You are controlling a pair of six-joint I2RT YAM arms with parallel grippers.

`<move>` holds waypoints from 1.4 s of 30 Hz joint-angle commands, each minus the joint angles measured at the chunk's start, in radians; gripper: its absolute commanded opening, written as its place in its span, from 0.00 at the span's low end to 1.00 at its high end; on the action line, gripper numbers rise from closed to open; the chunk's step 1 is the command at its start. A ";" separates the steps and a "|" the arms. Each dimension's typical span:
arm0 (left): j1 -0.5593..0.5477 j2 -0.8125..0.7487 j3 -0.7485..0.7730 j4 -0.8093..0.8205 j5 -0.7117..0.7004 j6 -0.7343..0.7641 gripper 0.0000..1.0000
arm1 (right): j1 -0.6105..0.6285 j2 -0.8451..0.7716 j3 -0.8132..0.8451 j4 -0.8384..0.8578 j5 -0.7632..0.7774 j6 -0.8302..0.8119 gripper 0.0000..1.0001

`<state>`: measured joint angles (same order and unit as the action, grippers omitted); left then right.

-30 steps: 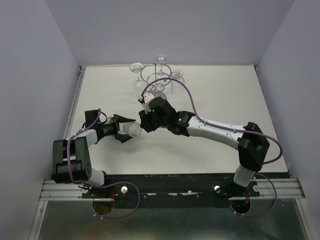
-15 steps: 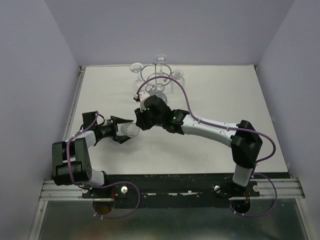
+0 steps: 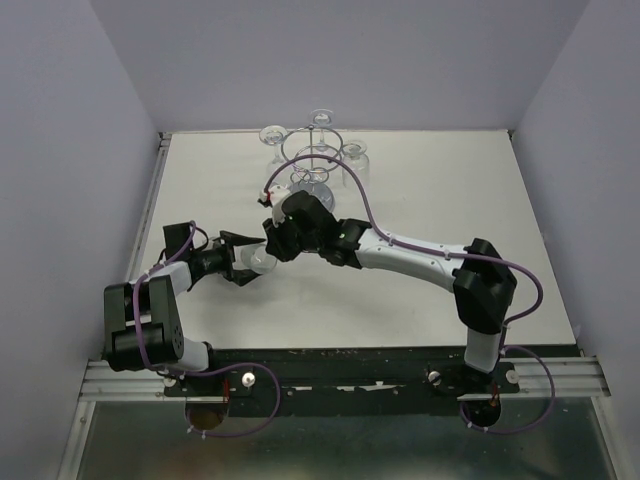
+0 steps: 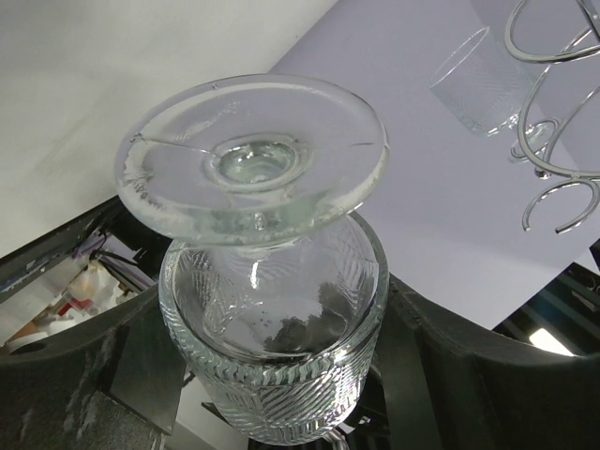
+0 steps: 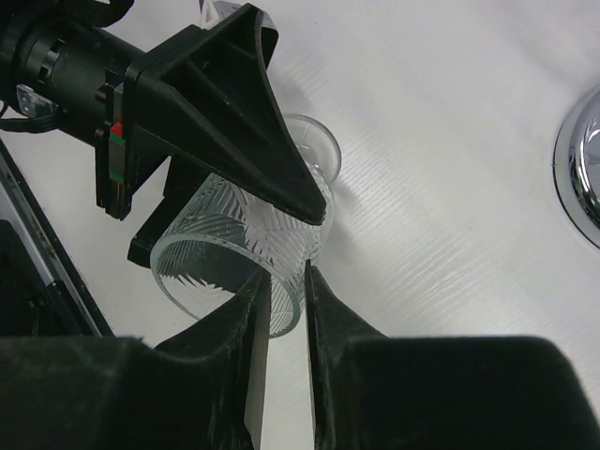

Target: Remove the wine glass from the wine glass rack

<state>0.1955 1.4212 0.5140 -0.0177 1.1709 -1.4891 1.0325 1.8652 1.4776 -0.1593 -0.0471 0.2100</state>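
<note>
A clear cut-pattern wine glass (image 3: pixel 256 261) lies on its side above the table, away from the rack. My left gripper (image 3: pixel 248 263) is shut on its bowl; in the left wrist view the bowl (image 4: pixel 272 337) sits between both fingers, with the round foot (image 4: pixel 251 159) above it. My right gripper (image 3: pixel 268 245) is closing on the glass's rim (image 5: pixel 289 305), one finger inside and one outside. The chrome wine glass rack (image 3: pixel 316 160) stands at the back centre. Its wire loops (image 4: pixel 553 56) and disc base (image 5: pixel 586 159) show in the wrist views.
Three other glasses hang on the rack (image 3: pixel 272 135), (image 3: pixel 355 155), (image 3: pixel 320 117); one shows in the left wrist view (image 4: pixel 478 84). Grey walls enclose the white table (image 3: pixel 450 200) on three sides. The right arm (image 3: pixel 420 262) stretches across the middle.
My right arm has swung left toward the left gripper, and its fingers are closing over the glass's rim. The left gripper has barely moved and still holds the glass.
</note>
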 commanded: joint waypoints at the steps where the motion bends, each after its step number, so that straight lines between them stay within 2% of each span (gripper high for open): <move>1: -0.004 -0.021 0.011 0.045 0.055 -0.040 0.00 | 0.037 0.045 0.050 0.044 -0.045 -0.038 0.27; 4: -0.004 -0.025 0.012 0.044 0.059 -0.040 0.00 | 0.050 0.055 0.052 0.047 0.019 -0.076 0.26; 12: 0.001 -0.045 -0.005 0.044 0.055 -0.040 0.00 | 0.064 0.065 0.052 0.053 0.197 -0.135 0.34; 15: 0.004 -0.044 -0.006 0.047 0.053 -0.039 0.00 | 0.064 0.060 0.044 0.061 0.175 -0.142 0.24; 17: 0.005 -0.041 -0.006 0.051 0.052 -0.040 0.00 | 0.063 0.055 0.041 0.066 0.144 -0.139 0.22; 21: 0.012 -0.036 0.000 0.032 0.035 -0.020 0.00 | 0.063 0.055 0.039 0.070 0.067 -0.161 0.01; 22: 0.015 -0.038 0.001 -0.006 0.020 -0.004 0.00 | 0.064 0.054 0.038 0.073 0.053 -0.170 0.01; 23: 0.024 -0.038 -0.003 -0.020 0.004 0.007 0.04 | 0.064 0.054 0.038 0.078 0.015 -0.179 0.01; 26: 0.050 -0.047 -0.019 -0.030 -0.040 0.042 0.56 | 0.063 0.043 0.032 0.086 -0.054 -0.228 0.01; 27: 0.064 -0.050 -0.026 -0.037 -0.053 0.050 0.98 | 0.066 0.035 0.024 0.092 -0.062 -0.230 0.01; 36: 0.143 -0.100 -0.058 -0.117 -0.112 0.101 0.99 | 0.064 -0.014 -0.026 0.099 -0.025 -0.256 0.01; 42: 0.170 -0.133 -0.051 -0.194 -0.132 0.183 0.99 | 0.057 -0.122 -0.103 0.099 0.089 -0.317 0.01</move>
<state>0.3370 1.3315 0.4538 -0.1436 1.0935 -1.3758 1.0874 1.8709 1.4250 -0.0978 -0.0189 -0.0540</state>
